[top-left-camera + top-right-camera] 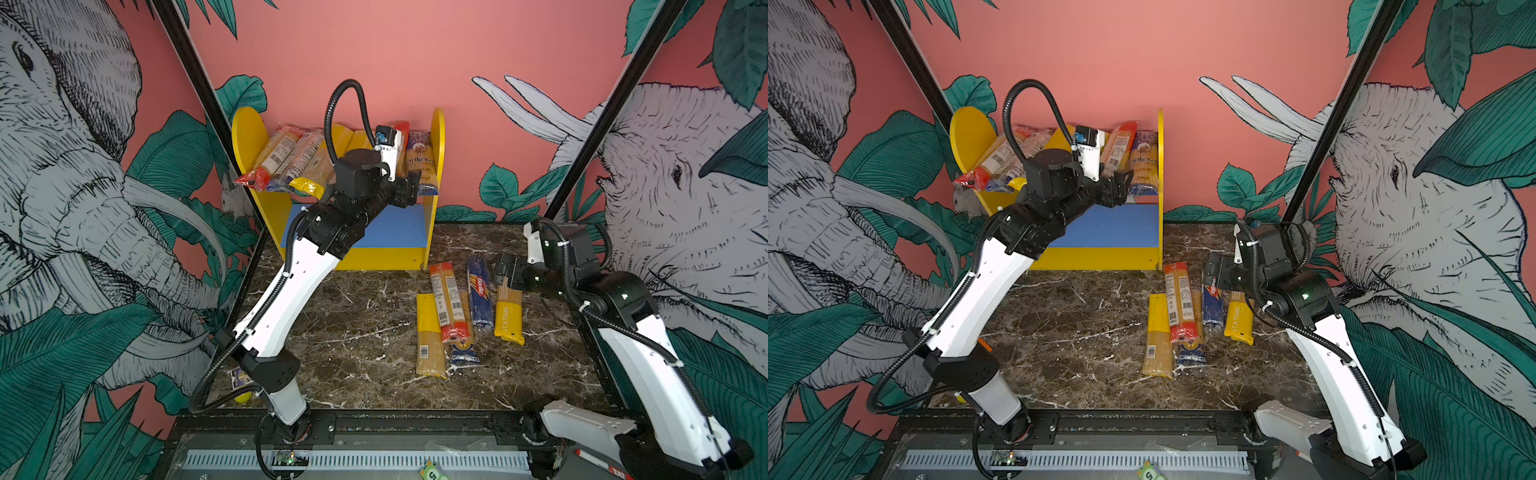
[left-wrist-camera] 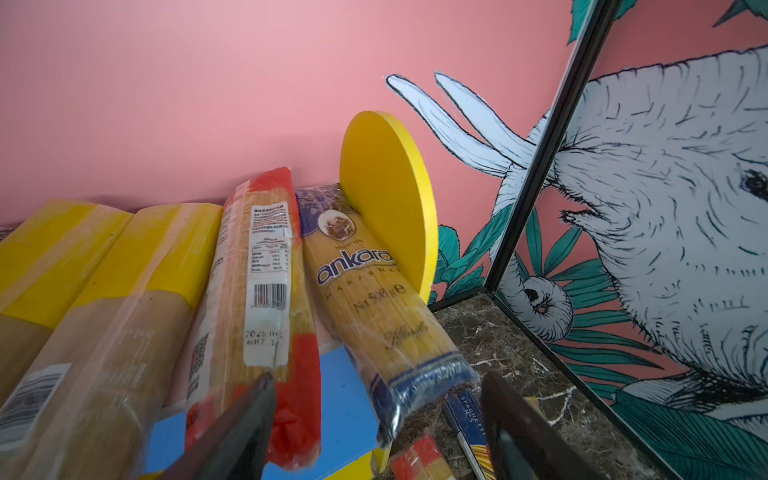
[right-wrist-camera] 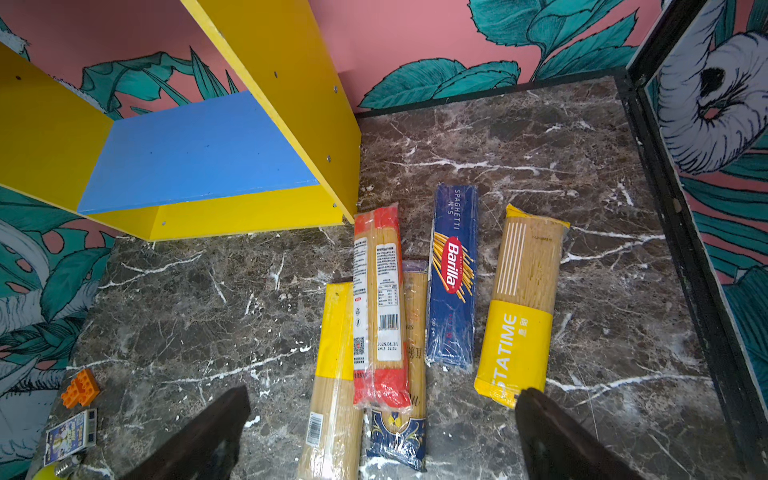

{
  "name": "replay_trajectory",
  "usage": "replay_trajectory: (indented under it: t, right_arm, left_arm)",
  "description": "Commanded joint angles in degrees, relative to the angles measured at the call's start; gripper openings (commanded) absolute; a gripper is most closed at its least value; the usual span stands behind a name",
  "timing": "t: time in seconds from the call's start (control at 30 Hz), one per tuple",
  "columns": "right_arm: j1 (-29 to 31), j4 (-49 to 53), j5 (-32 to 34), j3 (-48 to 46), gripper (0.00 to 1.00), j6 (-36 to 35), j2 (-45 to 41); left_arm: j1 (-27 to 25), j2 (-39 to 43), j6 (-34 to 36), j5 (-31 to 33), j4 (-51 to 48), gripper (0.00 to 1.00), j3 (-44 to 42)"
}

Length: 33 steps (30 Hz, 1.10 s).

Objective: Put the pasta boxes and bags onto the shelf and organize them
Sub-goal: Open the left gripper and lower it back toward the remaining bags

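Observation:
The shelf (image 1: 249, 137) (image 3: 270, 62) stands at the back wall. Several pasta bags lie on its upper board, among them a red-ended bag (image 2: 266, 291) and an Ankara bag (image 1: 419, 160) (image 2: 374, 303) against the right panel. My left gripper (image 1: 409, 189) (image 2: 378, 380) is open at the front ends of these two, gripping neither. On the table lie a Barilla box (image 1: 480, 291) (image 3: 453, 274), a yellow Statime bag (image 3: 519, 307), a red-ended bag (image 3: 378, 307), a yellow-topped bag (image 3: 332, 374) and a blue-ended bag (image 3: 399, 436). My right gripper (image 1: 505, 270) (image 3: 382, 395) hovers open above them, holding nothing.
The shelf's blue lower board (image 1: 399, 228) holds nothing. An orange toy brick (image 3: 81, 386), a small printed box (image 3: 70, 432) and a yellow bulb (image 3: 54, 471) lie near the table's front left. Black frame posts (image 1: 615, 108) stand at the back corners.

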<state>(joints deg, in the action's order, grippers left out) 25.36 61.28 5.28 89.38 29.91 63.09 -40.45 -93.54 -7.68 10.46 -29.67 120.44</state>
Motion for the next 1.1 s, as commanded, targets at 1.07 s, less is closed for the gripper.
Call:
replay_trajectory:
  t: [1.07]
  right_arm:
    - [-0.3, 13.8, -5.4, 1.0, 0.99, -2.5, -2.6]
  left_arm:
    - [-29.2, 11.7, -30.7, 15.1, 14.1, 0.83, -66.2]
